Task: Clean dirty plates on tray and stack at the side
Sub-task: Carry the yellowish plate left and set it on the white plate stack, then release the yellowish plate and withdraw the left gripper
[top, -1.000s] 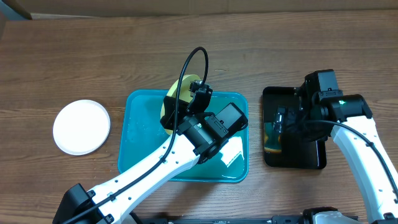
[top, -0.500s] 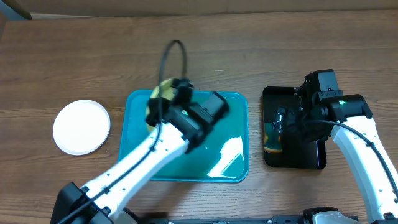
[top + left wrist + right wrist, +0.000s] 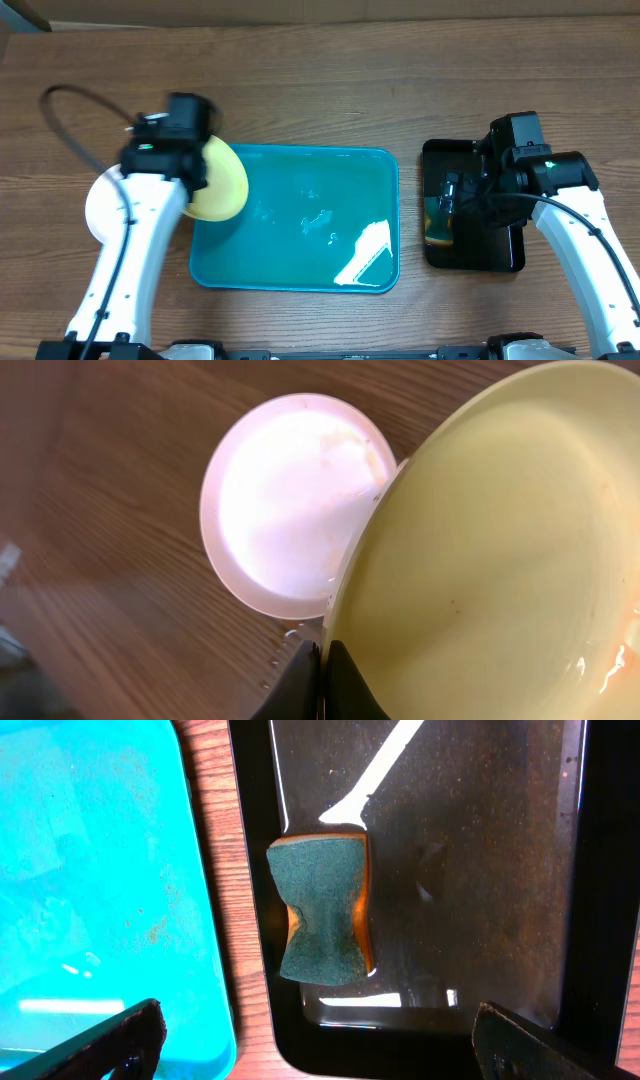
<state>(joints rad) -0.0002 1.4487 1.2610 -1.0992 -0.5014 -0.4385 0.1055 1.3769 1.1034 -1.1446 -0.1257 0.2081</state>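
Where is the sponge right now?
Seen from the right wrist, the sponge lies in the black tray, along the edge nearest the teal tray.

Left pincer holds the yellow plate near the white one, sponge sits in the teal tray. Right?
Not quite: the sponge lies in the black tray, not the teal tray, as the right wrist view shows. The left pincer does hold the yellow plate near the white plate.
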